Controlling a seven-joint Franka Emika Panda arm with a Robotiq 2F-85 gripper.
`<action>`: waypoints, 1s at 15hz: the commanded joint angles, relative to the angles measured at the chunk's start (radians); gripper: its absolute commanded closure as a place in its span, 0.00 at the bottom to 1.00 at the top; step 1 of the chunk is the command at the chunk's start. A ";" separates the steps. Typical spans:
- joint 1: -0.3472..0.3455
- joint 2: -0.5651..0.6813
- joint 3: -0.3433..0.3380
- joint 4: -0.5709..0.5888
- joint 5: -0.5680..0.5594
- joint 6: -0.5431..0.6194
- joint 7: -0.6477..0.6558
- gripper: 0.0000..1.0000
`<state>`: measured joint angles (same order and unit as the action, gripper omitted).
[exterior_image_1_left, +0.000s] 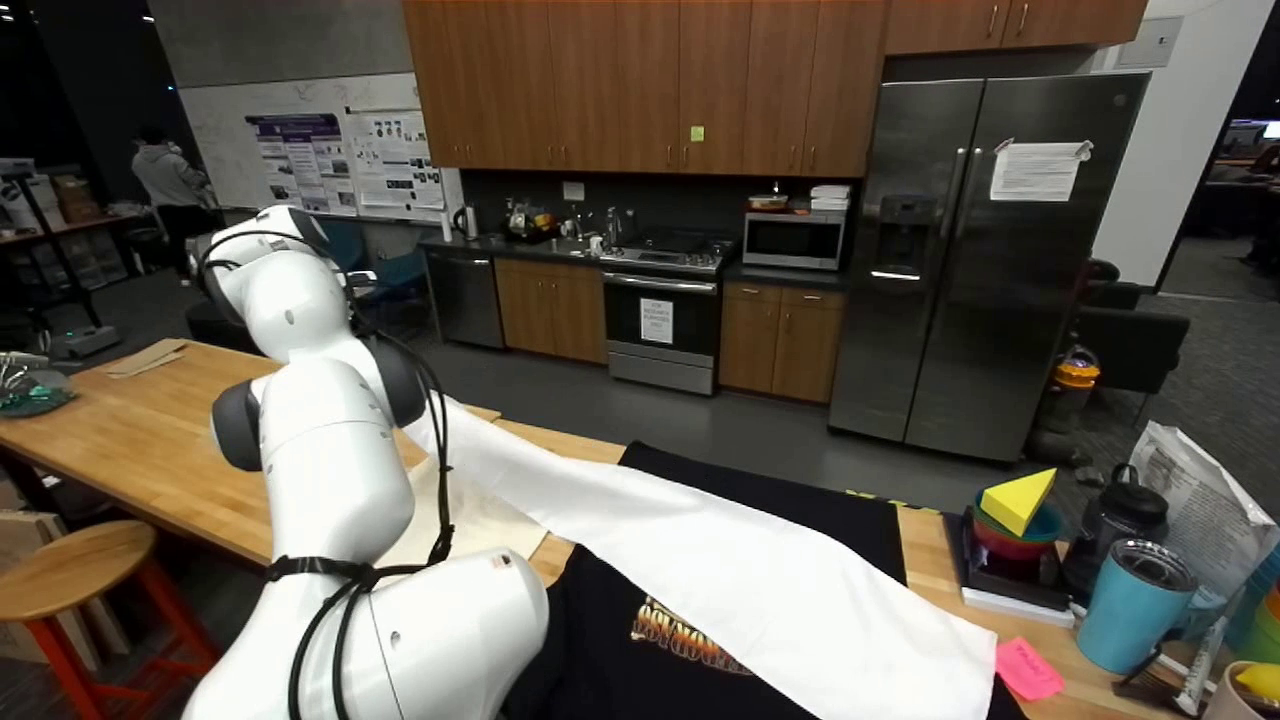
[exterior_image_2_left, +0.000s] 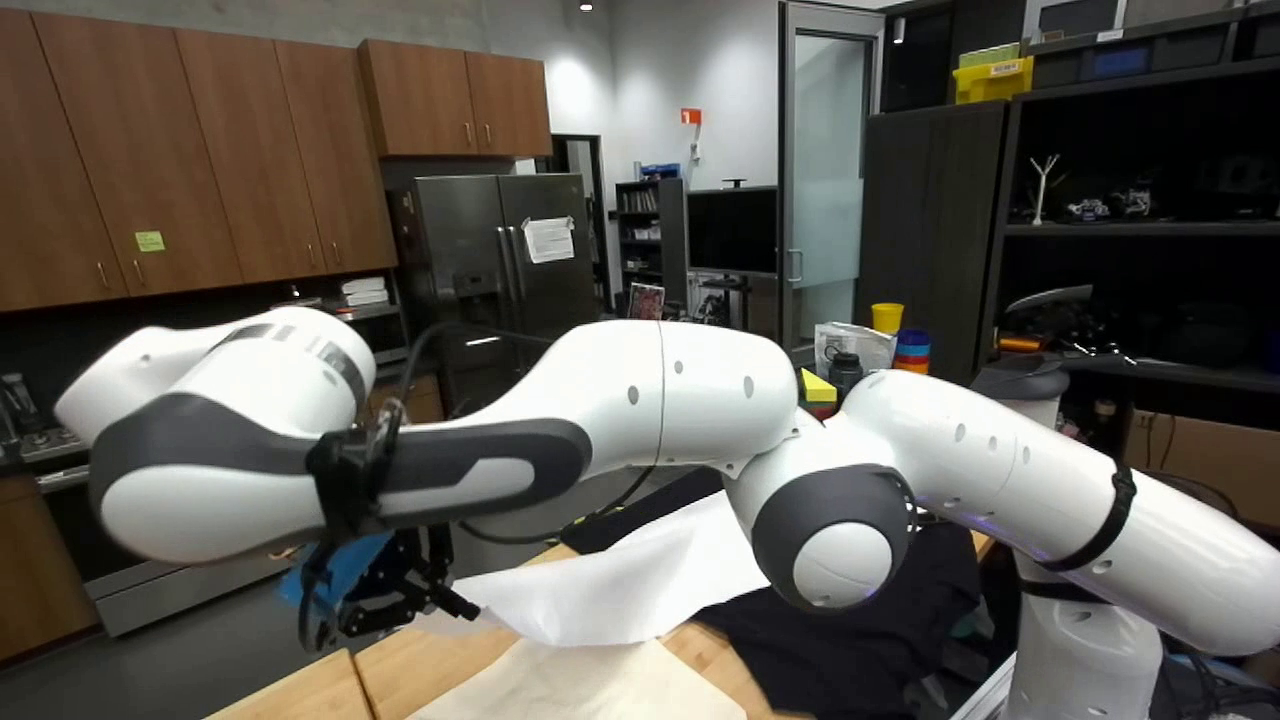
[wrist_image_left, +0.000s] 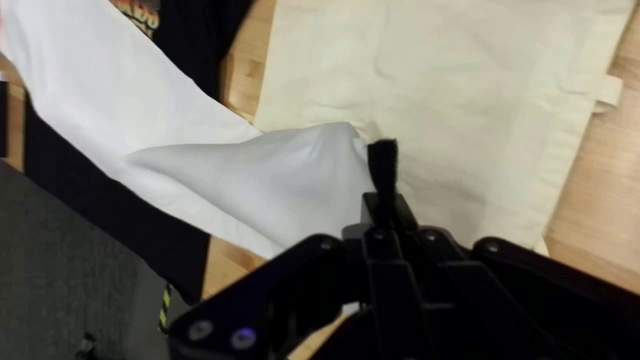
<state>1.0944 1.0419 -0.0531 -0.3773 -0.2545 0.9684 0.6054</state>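
My gripper (wrist_image_left: 386, 207) has its black fingers closed together over the table; it also shows in an exterior view (exterior_image_2_left: 440, 592). It is shut on the edge of a long white cloth (wrist_image_left: 280, 185), which rises in a fold to the fingertips; the exact pinch is hidden behind them. A narrow black strip (wrist_image_left: 383, 162) sticks out past the fingertips; I cannot tell what it is. The white cloth stretches across the table in both exterior views (exterior_image_1_left: 760, 570) (exterior_image_2_left: 620, 585). A cream cloth bag (wrist_image_left: 465, 110) lies flat below the gripper, partly covered by the white cloth.
A black shirt (exterior_image_1_left: 620, 640) with orange lettering lies under the white cloth on the wooden table (exterior_image_1_left: 170, 410). At the table's end stand a blue tumbler (exterior_image_1_left: 1135, 605), a black bottle (exterior_image_1_left: 1110, 530), bowls with a yellow wedge (exterior_image_1_left: 1018, 500), and a pink note (exterior_image_1_left: 1028, 668). A stool (exterior_image_1_left: 80, 570) stands beside.
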 joint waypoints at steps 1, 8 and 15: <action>0.050 0.033 -0.100 0.036 -0.098 -0.145 -0.032 0.99; -0.100 -0.022 -0.107 0.015 -0.003 -0.260 0.214 0.99; -0.319 0.002 0.012 0.011 0.161 0.046 0.116 0.99</action>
<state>0.8364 1.0366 -0.0950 -0.3664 -0.1507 0.9279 0.7656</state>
